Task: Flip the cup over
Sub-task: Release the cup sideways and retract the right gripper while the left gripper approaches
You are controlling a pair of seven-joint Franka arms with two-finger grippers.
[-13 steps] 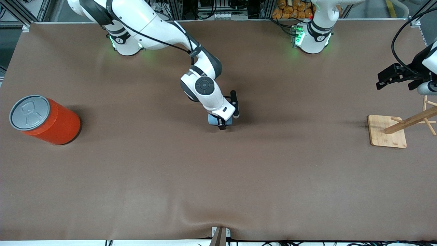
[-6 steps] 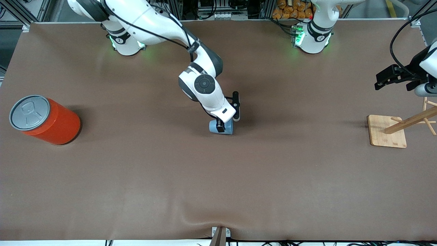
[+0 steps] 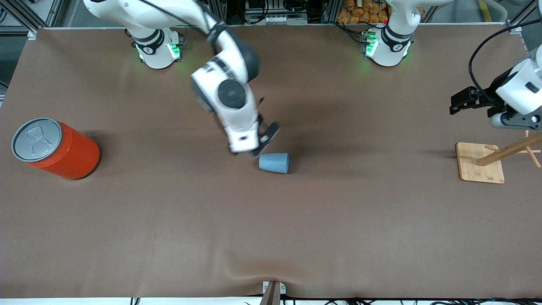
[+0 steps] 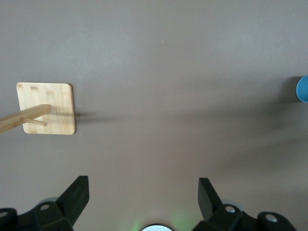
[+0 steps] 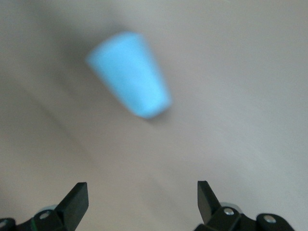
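Front view: the light blue cup point(image 3: 274, 163) is seen lying on its side near the middle of the brown table point(image 3: 271, 228), mouth toward the left arm's end. The right gripper point(image 3: 259, 144) hangs just off it at about 10 o'clock, fingers apart, nothing held. An orange can point(image 3: 57, 148) stands at the right arm's end.

Left wrist view: the left gripper point(image 4: 140, 195) drifts spread open over bare table beside the wooden rack point(image 4: 45, 108).

Right wrist view: the cup is blurred, untouched.

Judgement: the flip looks unfinished; a regrasp and uprighting are probably called for.
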